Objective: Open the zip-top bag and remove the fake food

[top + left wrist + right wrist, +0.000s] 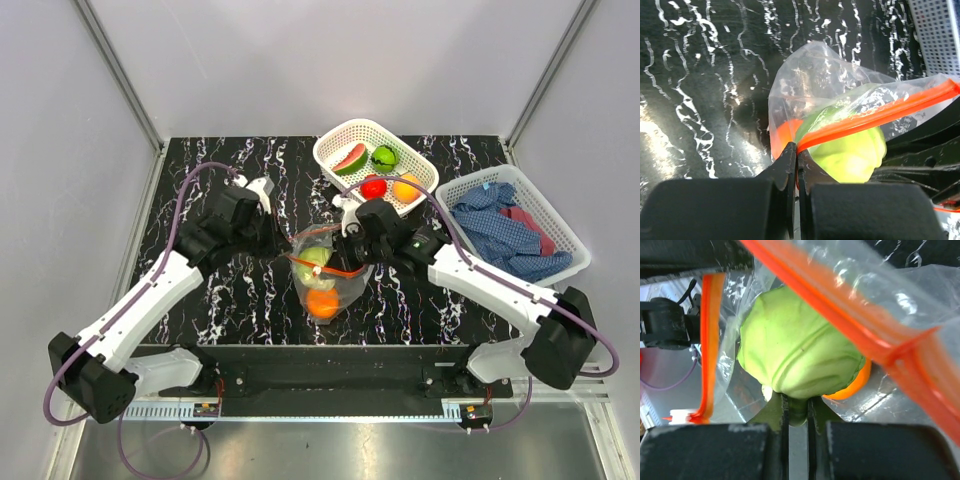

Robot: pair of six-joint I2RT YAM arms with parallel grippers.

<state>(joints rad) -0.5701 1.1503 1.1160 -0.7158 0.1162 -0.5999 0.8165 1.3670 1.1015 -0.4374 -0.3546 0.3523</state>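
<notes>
While left gripper [796, 150] held zip strip [880, 116] pinched tight, zip-top bag [330, 285] stood at table [420, 310] centre, mouth open. My right gripper [797, 407] was inside, fingers nipped on cabbage [800, 350]; orange ball [322, 303] lay beneath. Removal step, I judged. Next: draw cabbage clear, left anchoring bag.

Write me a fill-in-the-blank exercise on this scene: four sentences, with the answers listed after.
1. Inside the zip-top bag sit a pale green cabbage and an ____ ball.
2. The right gripper is shut on the ____.
3. The left gripper is shut on the bag's orange-red ____.
4. The watermelon slice lies in a white ____.

Answers: orange; cabbage; zip strip; basket.
</notes>
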